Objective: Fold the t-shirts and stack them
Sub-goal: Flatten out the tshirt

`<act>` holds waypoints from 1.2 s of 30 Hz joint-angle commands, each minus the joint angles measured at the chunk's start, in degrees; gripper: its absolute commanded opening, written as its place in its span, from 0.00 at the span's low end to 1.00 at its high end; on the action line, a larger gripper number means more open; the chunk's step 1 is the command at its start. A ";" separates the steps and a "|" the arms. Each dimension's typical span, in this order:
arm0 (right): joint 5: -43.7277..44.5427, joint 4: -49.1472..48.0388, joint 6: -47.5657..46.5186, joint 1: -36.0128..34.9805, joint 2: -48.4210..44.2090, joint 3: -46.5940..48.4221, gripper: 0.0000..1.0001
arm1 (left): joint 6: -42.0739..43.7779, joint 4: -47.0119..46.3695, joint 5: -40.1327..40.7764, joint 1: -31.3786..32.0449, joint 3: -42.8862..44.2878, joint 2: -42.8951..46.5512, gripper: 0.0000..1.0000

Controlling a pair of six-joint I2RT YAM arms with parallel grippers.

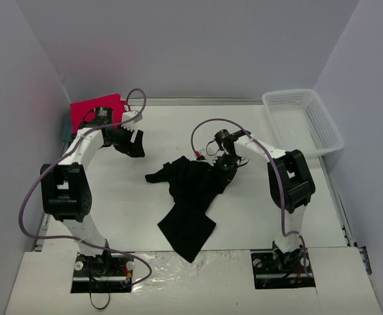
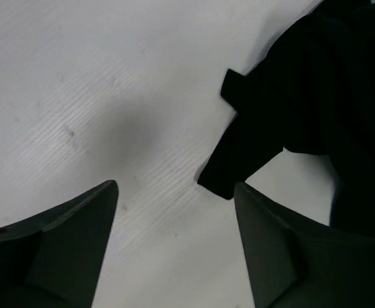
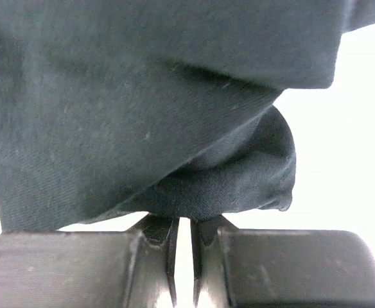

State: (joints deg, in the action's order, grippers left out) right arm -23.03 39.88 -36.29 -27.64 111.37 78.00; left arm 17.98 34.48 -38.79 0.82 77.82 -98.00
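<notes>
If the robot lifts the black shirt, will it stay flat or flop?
Probably flop: the black shirt lies crumpled with soft folds. It would likely dangle from wherever it's pinched, since it bunches up at the right gripper.

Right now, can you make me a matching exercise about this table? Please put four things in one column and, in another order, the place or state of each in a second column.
Things
1. black shirt
2. red shirt
3. white basket
4. left fingers

Places or states
A. at the far right corner of the table
B. open, above a bare part of the table
C. at the far left corner
D. crumpled in the middle

Right pairs: 1-D, 2-C, 3-A, 4-B
</notes>
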 commanded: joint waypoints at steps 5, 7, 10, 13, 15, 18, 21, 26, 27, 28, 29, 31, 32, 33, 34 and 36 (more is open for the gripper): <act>0.79 2.92 -0.27 0.48 0.77 1.54 0.00 | 1.53 8.76 -9.46 3.04 9.54 -11.07 0.54; 0.79 3.01 -0.01 0.48 1.65 1.81 0.00 | 3.02 8.15 -9.21 4.36 8.05 -10.81 0.58; 0.62 2.93 0.26 0.57 2.80 2.68 0.00 | 5.56 8.15 -6.05 8.40 5.59 -10.73 0.62; 0.61 2.93 0.61 0.74 3.85 3.65 0.00 | 7.24 9.02 -4.54 11.74 3.57 -11.25 0.63; 0.53 2.92 0.78 0.74 4.55 4.09 0.00 | 8.21 9.29 -6.11 13.15 2.08 -11.69 0.62; 0.44 2.92 0.96 0.74 5.34 4.36 0.00 | 8.92 9.47 -6.74 14.29 1.46 -12.92 0.56; -0.18 2.84 1.05 0.66 5.70 4.36 0.00 | 8.92 9.64 -2.54 15.88 1.98 -15.37 0.53; 0.09 2.84 0.96 0.74 5.52 4.01 0.00 | 7.25 7.80 0.81 16.06 2.16 -16.00 0.30; 0.35 2.84 0.96 0.74 5.52 3.92 0.00 | 6.90 7.54 1.34 16.06 2.25 -16.00 0.08; 0.52 2.75 0.96 0.83 5.35 3.74 0.00 | 6.37 7.36 2.30 16.06 2.33 -15.65 0.03; 0.53 2.84 0.87 0.92 5.26 3.74 0.00 | 6.37 7.36 2.83 16.06 2.51 -15.47 0.02; 0.53 2.75 0.87 1.18 4.91 3.65 0.00 | 6.11 7.10 3.97 16.06 2.60 -14.42 0.02; 0.70 2.84 0.87 1.27 4.65 3.65 0.00 | 5.93 6.57 5.46 16.06 2.16 -13.98 0.02; 0.79 2.75 0.79 1.36 4.47 3.57 0.00 | 5.84 5.96 6.26 16.06 1.72 -12.67 0.02; 1.05 2.75 0.79 1.36 3.95 3.57 0.00 | 5.06 4.47 6.96 16.06 1.28 -11.79 0.02; 1.58 2.84 0.96 1.71 3.33 3.48 0.00 | 4.09 2.71 10.56 16.06 -0.03 -8.72 0.02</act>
State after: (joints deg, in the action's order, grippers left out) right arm -22.94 40.95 -35.59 -26.57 116.03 81.12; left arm 23.29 39.83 -35.09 16.86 78.72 -112.57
